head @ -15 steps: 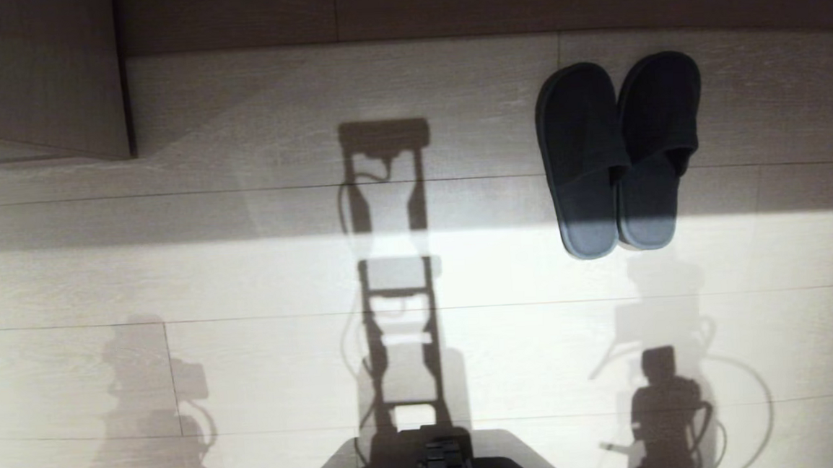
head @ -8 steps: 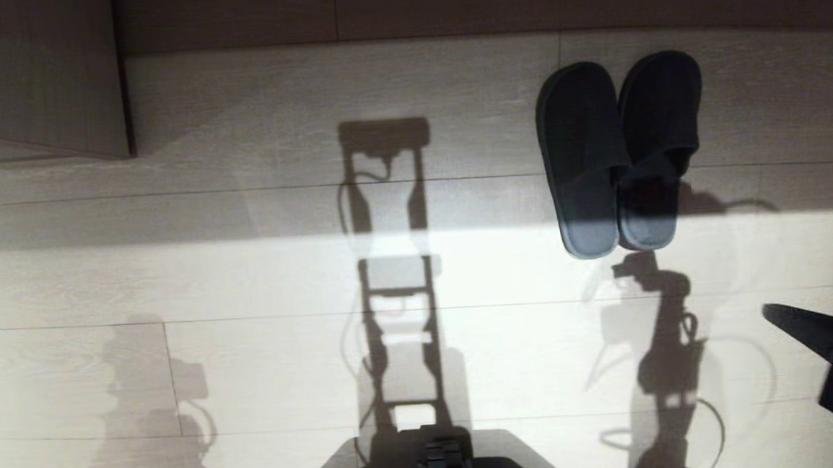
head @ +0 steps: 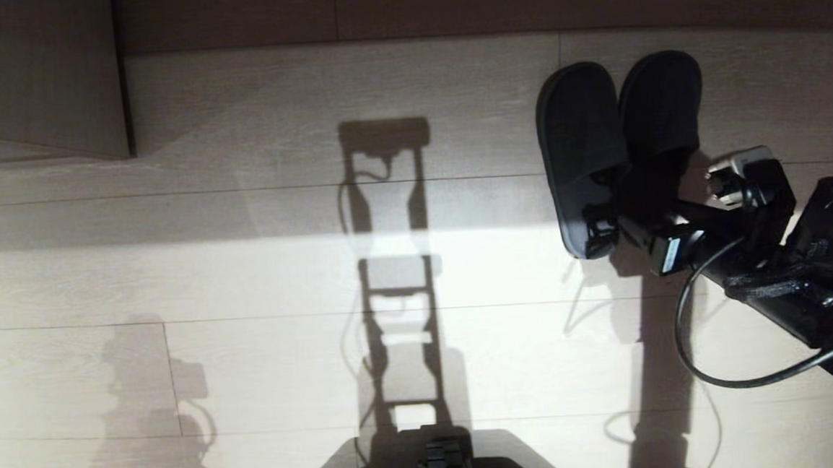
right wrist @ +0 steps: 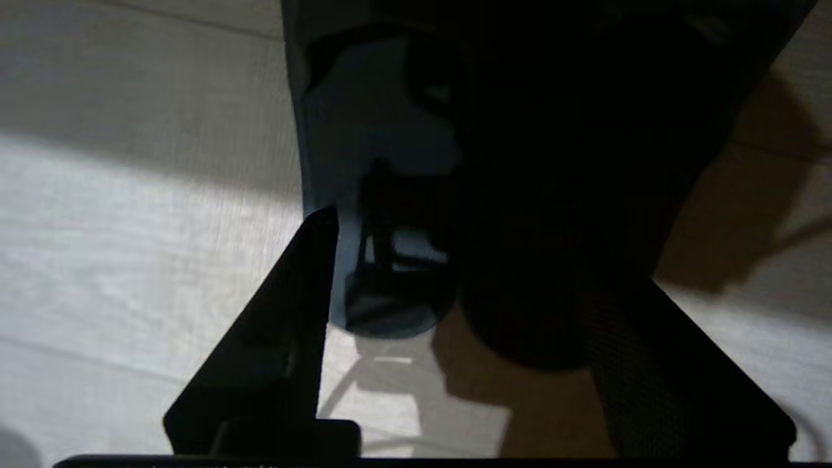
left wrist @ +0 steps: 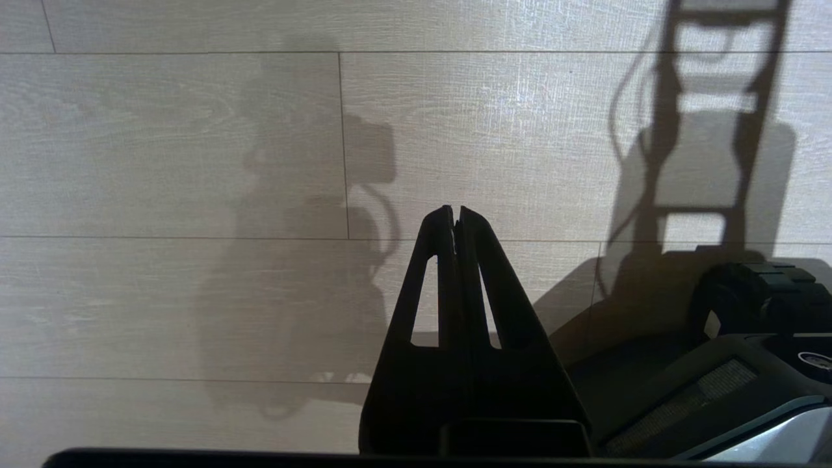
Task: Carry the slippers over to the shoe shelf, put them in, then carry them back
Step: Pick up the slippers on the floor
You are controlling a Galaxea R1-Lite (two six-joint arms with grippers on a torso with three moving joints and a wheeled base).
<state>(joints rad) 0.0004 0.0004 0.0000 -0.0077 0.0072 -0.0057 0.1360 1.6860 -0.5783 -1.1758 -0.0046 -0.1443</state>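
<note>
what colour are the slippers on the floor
Grey-blue slippers, dark in shadow; the blue shows best at the heel in the right wrist view.

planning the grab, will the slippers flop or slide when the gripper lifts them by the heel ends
The slippers look like soft cloth, so the toe ends would probably droop. They lie flat and overlapping on smooth floor, so a nudge may slide them rather than tip them. The open right gripper could well lift only one.

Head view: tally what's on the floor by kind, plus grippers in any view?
Soft grey-blue cloth slippers, lying side by side: 2
Black two-finger grippers: 2, the right gripper open at the slippers' heel ends, the left gripper shut over bare floor
Total: 4
</note>
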